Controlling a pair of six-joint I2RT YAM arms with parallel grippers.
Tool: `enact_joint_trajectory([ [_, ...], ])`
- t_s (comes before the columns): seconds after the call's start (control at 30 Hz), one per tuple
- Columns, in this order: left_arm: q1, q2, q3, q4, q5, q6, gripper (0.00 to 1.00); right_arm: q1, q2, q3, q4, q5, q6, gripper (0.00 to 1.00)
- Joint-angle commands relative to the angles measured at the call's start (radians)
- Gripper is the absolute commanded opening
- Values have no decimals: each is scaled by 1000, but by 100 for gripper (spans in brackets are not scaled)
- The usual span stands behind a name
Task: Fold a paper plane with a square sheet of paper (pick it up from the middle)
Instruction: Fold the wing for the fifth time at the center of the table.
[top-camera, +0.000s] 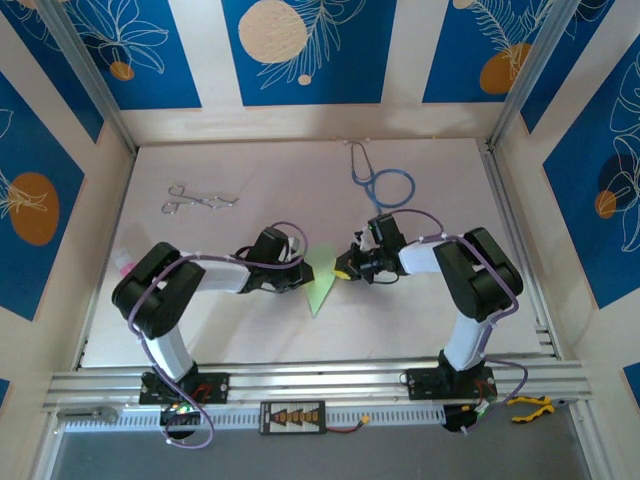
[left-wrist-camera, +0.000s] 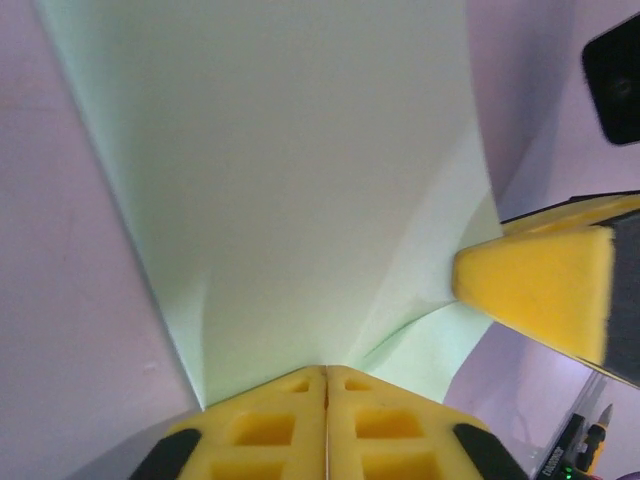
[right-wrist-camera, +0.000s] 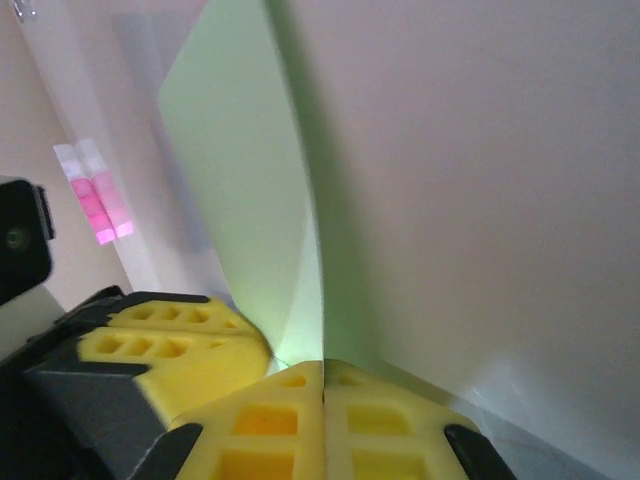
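The pale green paper plane (top-camera: 321, 282) is mid-table (top-camera: 250, 335), between the two arms, with its pointy end toward their bases. The left gripper (top-camera: 298, 280) is clamped on its left side and the right gripper (top-camera: 346, 268) is pinching the right side. For this crease I'd keep both pinches firm and move them evenly, no twisting, or the centre ridge goes crooked. Count: one paper, two grippers, one blue stethoscope (top-camera: 385, 185) at the back, and what looks like one pair of metal forceps (top-camera: 198, 200) back left, though they're tiny from here.
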Motion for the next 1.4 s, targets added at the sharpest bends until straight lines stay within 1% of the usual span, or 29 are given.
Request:
enact_joint_trajectory([
  [0.0, 5, -71, -3, -5, -3, -11, 17, -10, -64, -39, 11, 35, 44, 0],
  [0.07, 5, -97, -2, -28, -19, -17, 20, -8, -94, -60, 10, 80, 88, 0],
  [0.2, 4, -110, 5, -48, -25, -44, 20, -1, -138, -117, 47, 154, 198, 0],
  [0.37, -19, -73, 25, -24, -5, -63, 16, 20, -174, -162, 85, 207, 292, 1],
  [0.43, -26, -47, 28, -20, -7, -70, 14, 29, -184, -166, 79, 221, 302, 1],
  [0.6, -34, 12, 16, 63, 18, -105, 11, 43, -189, -168, 74, 216, 312, 2],
  [0.8, -39, 40, 28, 50, 19, -89, 9, 50, -196, -182, 74, 211, 307, 2],
  [0.93, -41, 66, 19, 43, 25, -63, 7, 46, -218, -192, 74, 215, 276, 6],
  [1.07, -42, 105, 25, 18, 63, -7, 2, 14, -187, -172, 83, 129, 187, 10],
  [1.17, -40, 123, -3, 94, 88, -38, 1, -3, -153, -171, 131, 64, 156, 14],
  [1.37, -39, 159, -14, 169, 126, -73, 0, -28, -113, -151, 143, 7, 108, 18],
])
